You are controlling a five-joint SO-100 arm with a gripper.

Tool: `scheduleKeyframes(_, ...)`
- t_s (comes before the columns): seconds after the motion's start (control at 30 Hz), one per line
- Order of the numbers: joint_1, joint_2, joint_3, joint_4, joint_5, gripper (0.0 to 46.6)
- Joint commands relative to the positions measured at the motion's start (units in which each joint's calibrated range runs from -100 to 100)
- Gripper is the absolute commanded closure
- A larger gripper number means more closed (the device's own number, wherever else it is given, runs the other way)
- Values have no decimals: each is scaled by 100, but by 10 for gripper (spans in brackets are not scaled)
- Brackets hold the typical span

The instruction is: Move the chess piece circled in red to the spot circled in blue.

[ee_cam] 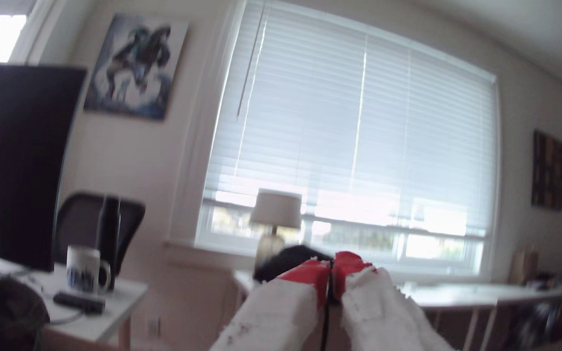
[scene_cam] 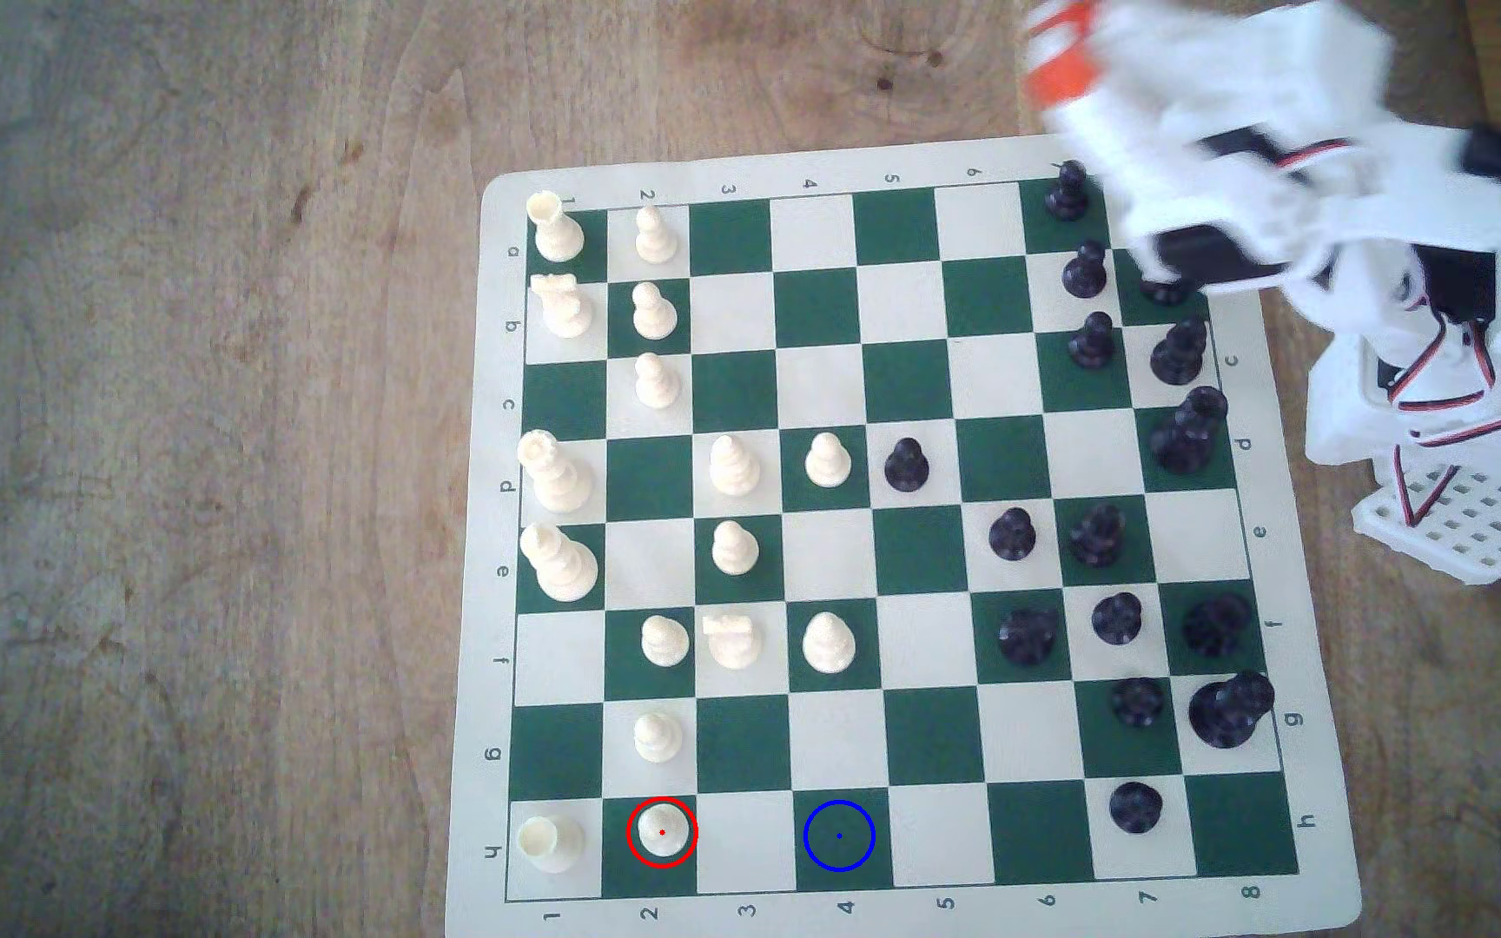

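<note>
One cream pawn awaits on a green-and-cream chessboard; the arm is raised off the board.

At the exterior view's left, bare wooden desk point(scene_cam: 187, 451) borders the chessboard point(scene_cam: 819, 162). On the board's near row, a cream rook point(scene_cam: 548, 843) stands in the corner square; just beside it, toward the exterior view's right, the chess piece point(scene_cam: 662, 828) sits upright inside a red ring. One empty cream square separates it from the spot point(scene_cam: 839, 836), a green square carrying a blue ring and dot. Black pieces crowd the exterior view's right columns, a black pawn point(scene_cam: 1135, 805) sharing the near row. Blurred above the far right corner, the gripper point(scene_cam: 1063, 54) shows red tips. In the wrist view the gripper point(ee_cam: 331, 275) points at a window, its jaws pressed together, gripping nothing.
</note>
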Motion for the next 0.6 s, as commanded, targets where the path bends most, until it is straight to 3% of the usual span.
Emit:
scheduleKeyframes(0.0, -200, -36, -1053, 1997, -59, 459)
scheduleKeyframes(0.17, -764, 1110, -2186, 3193, -68, 446)
scheduleKeyframes(0.27, -1178, 2239, -2975, 3430, -366, 448)
scheduleKeyframes(0.37, -1553, 3300, -3645, 3430, -405, 458)
scheduleKeyframes(0.4, -1632, 3571, -3791, 3455, -415, 432)
scheduleKeyframes(0.57, -2054, 4955, -4552, 3463, -435, 417)
